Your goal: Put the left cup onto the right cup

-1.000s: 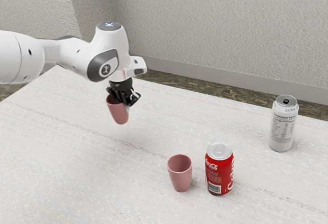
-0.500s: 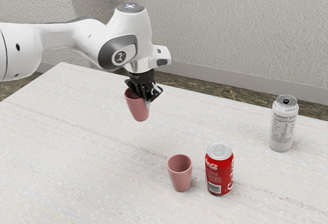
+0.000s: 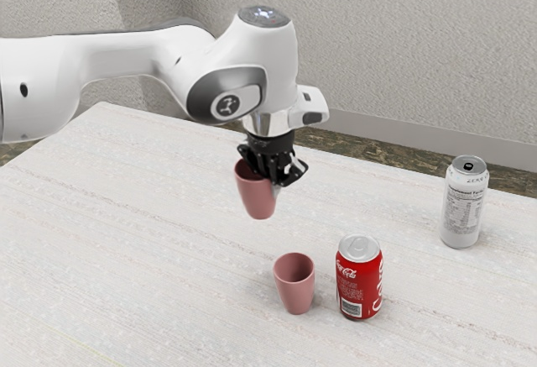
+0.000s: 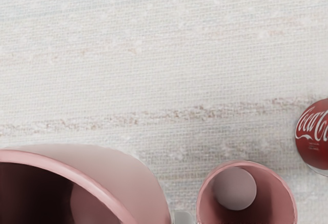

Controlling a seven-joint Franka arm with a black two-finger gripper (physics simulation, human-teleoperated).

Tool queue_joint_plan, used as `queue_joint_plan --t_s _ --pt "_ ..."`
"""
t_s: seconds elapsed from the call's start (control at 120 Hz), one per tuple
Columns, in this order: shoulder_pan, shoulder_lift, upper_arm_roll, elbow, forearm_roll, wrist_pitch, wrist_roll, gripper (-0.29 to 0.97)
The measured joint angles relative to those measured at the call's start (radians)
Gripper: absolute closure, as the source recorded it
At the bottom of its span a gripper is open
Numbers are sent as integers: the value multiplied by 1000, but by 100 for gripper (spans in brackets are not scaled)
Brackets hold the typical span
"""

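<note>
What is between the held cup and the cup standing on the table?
Nothing. The exterior view shows bare table between the held cup and the standing cup.

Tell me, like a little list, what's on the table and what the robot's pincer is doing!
pincer: shut on the rim of the held pink cup
held pink cup: in the air, mouth up, slightly tilted
standing pink cup: upright on the table, empty, below the held one and toward the exterior view's right
red cola can: upright, close beside the standing pink cup, not touching it
silver can: upright, farther toward the exterior view's right
stacking: not yet done
</note>
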Motion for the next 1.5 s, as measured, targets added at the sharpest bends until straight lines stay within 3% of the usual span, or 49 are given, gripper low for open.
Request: queue_joint_plan --t_s 0.4,1.5 --pt "2 16 -103 2 36 -40 -204 78" --pt "-16 144 -144 29 86 -6 -531 78"
